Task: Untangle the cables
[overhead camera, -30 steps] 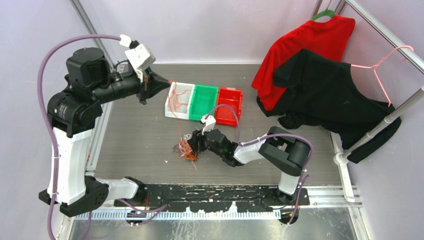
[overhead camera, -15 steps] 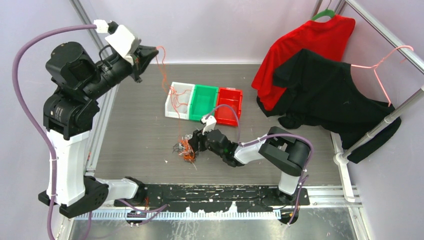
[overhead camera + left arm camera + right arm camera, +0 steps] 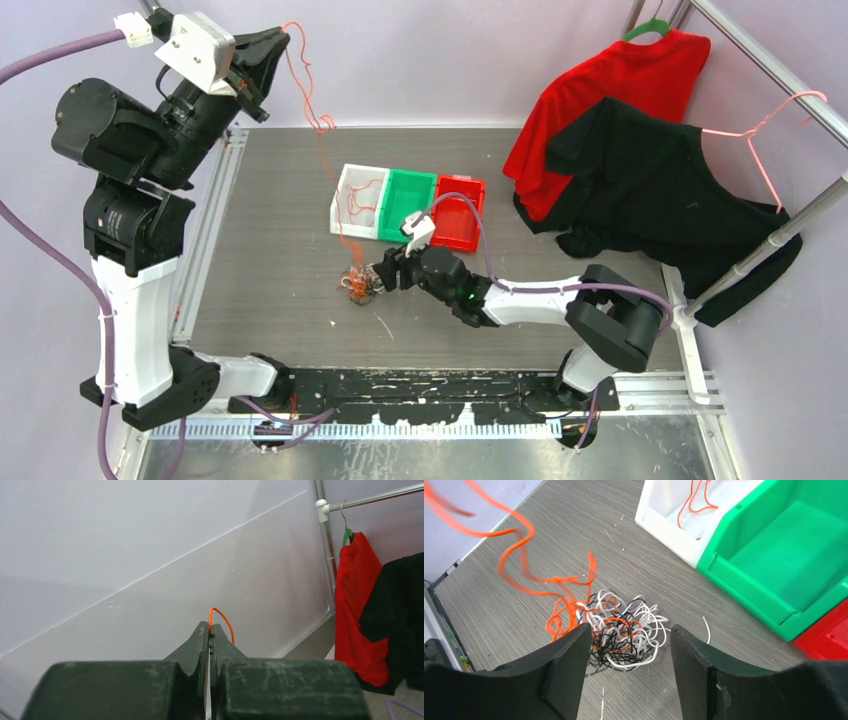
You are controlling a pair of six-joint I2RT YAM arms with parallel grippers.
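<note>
Overhead view: the left gripper [image 3: 283, 38], upper left, is clenched on 1 orange cable strand [image 3: 318, 125] that runs down toward the clump of orange, white and black cables [image 3: 357, 283] on the table [image 3: 270, 260] at centre. The right gripper [image 3: 383, 275] sits at the clump's right edge; its wrist view shows the clump between 2 parted fingers [image 3: 569, 665], unpinched. More orange strands lie in the white bin [image 3: 338, 205], left of the green bin [image 3: 405, 205].

L arm high, L pincer [image 3: 284, 38] clamped; R arm low, outstretched, R pincer [image 3: 374, 281] agape.
</note>
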